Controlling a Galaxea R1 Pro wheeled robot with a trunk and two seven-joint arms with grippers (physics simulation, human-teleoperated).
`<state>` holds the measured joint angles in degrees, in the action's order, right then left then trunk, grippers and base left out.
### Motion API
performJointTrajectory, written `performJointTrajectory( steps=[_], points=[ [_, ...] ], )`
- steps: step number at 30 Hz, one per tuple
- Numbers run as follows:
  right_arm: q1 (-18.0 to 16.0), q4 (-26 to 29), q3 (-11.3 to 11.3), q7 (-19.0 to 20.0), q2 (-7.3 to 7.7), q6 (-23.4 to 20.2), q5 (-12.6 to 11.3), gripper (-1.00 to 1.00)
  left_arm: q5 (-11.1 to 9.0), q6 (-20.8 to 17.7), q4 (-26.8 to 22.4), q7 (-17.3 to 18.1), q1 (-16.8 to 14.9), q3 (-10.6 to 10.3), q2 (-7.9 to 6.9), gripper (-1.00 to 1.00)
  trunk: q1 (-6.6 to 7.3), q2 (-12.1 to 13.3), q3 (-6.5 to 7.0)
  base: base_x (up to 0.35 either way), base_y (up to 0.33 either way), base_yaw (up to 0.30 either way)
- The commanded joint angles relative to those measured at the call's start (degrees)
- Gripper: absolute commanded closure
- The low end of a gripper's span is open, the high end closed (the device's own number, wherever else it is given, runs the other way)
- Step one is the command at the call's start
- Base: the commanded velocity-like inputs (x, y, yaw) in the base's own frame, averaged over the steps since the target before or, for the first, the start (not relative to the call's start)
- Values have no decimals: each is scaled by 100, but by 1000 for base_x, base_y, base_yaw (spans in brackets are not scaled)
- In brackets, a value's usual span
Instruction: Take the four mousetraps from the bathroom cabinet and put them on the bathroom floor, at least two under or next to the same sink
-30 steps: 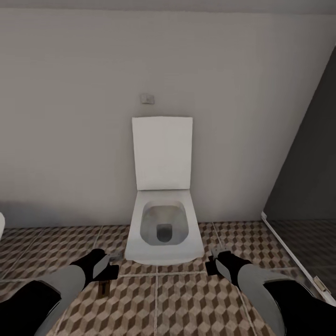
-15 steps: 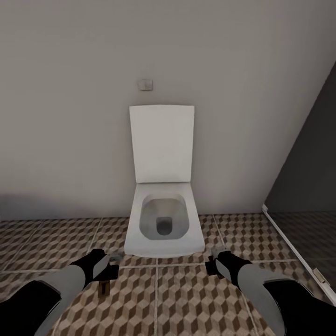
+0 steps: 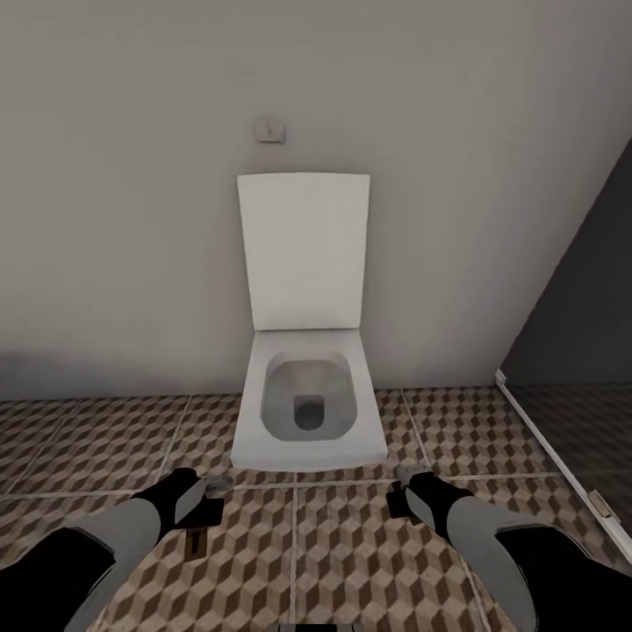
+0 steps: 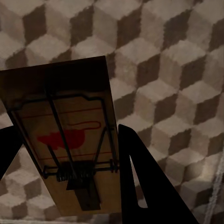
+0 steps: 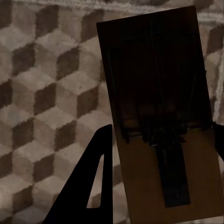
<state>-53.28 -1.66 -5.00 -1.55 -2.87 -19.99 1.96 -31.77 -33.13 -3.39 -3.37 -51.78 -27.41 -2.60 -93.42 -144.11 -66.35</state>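
Observation:
Two mousetraps are in hand above the bathroom floor [image 3: 351, 562], which has brown, beige and white cube tiles. In the left wrist view one mousetrap [image 4: 65, 107], a tan board with black wire and a red mark, sits between the black fingers [image 4: 140, 186] of my left gripper [image 4: 67, 128]. The right wrist view shows another mousetrap [image 5: 154, 79], in shadow, with my right gripper [image 5: 163, 126] shut on it. From the head camera, my left gripper [image 3: 200, 509] and right gripper [image 3: 402, 496] hang low over the tiles in front of a toilet. The cabinet and the sink are out of view.
A white toilet [image 3: 307, 448] with its lid [image 3: 304, 250] raised stands against the grey wall straight ahead, a small flush plate [image 3: 269, 130] above it. A dark glass partition [image 3: 570, 351] with a white floor rail [image 3: 549, 452] closes off the right side.
The camera has moved: the toilet and wall have slid upward and look larger, and more floor shows. Both arms keep their place in the picture, each still holding its mousetrap.

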Motion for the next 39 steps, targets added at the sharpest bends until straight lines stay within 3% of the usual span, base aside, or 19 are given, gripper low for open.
performJointTrajectory(
  steps=[1, 10, 39],
  points=[
    [-9, -9, -45, 5, -3, -14, 5, 100, -40, -35, -19, -24, 1, -28, -3, 100, 2, -2, -5, 0, 0, 0],
    [-7, -9, -45, 3, -3, -14, 7, 100, -40, -29, -21, -18, 1, -28, -3, 100, 2, -2, -5, 0, 0, 0],
    [-7, -9, -45, 5, -2, -14, 7, 100, -40, -35, -18, -23, 1, -28, -3, 100, -73, -41, -648, 0, 0, 0]
  ],
)
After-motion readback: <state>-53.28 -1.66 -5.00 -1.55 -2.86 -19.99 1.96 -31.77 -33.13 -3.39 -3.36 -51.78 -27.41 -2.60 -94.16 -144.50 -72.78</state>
